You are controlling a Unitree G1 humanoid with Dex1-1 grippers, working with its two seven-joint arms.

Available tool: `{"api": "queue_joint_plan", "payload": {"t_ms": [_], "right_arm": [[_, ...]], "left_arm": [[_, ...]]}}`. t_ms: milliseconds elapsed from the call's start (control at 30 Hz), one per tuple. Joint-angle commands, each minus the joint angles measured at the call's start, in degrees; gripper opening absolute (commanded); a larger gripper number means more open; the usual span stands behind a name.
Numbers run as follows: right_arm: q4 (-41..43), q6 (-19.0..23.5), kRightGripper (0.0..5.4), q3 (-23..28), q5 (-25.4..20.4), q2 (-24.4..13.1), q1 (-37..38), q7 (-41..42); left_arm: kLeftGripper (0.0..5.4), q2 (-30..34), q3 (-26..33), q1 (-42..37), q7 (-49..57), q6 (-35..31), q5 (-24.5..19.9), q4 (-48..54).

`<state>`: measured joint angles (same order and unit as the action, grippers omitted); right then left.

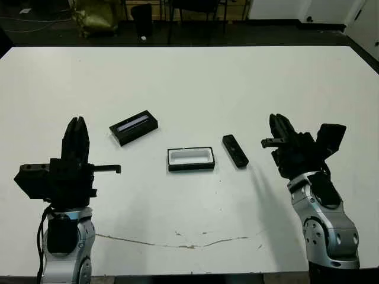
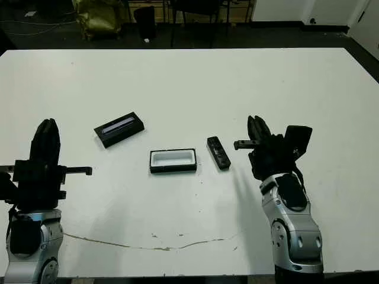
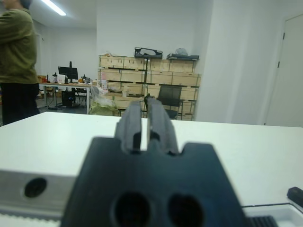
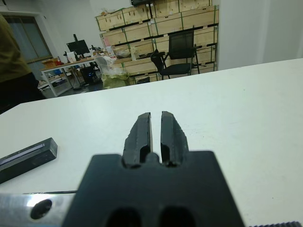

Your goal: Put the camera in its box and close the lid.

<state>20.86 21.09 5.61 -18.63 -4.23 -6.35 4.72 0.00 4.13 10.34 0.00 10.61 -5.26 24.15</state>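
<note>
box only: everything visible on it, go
The box is a small shallow black rectangular tray with a white inner lining, seemingly rigid. It is open and empty, lying flat on the white table near its middle, long side running left to right. The camera lies just to its right, apart from it; the lid lies up and to its left, also apart. Only the table touches it; neither hand is near.

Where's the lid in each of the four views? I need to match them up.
Left eye view: lid, left of the box.
Right eye view: same, up-left of the box.
Left wrist view: not in it.
Right wrist view: at the picture's edge, striped top showing.
Shared landmark: the white table.
</note>
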Motion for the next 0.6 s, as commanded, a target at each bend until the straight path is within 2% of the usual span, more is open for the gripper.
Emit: {"api": "queue_joint_plan", "payload": {"t_ms": [33,233,433,533,600], "right_arm": [[-0.59,0.63,0.01,0.06,-0.39,-0.18,0.73,0.62],[-0.37,0.67,0.01,-0.02,0.10,-1.30,1.14,1.78],[2.06,2.47,0.01,-0.43,0.07,-1.55,2.00,1.34],[5.42,5.09,0.01,-1.14,0.15,-2.27,2.85,1.16],[8.01,7.52,0.01,-2.28,1.94,-4.10,3.34,1.04]], "left_arm": [[0.00,0.41,-0.11,0.23,-0.05,-0.58,1.04,0.03],[0.00,0.10,-1.18,0.72,-0.28,-2.11,0.84,0.95],[0.00,-0.05,-1.49,1.25,-0.30,-1.85,0.84,0.98],[0.00,0.09,-1.36,1.67,-0.42,-1.54,0.94,0.98],[0.00,0.07,-1.46,1.82,-0.48,-1.30,1.02,0.84]]}}
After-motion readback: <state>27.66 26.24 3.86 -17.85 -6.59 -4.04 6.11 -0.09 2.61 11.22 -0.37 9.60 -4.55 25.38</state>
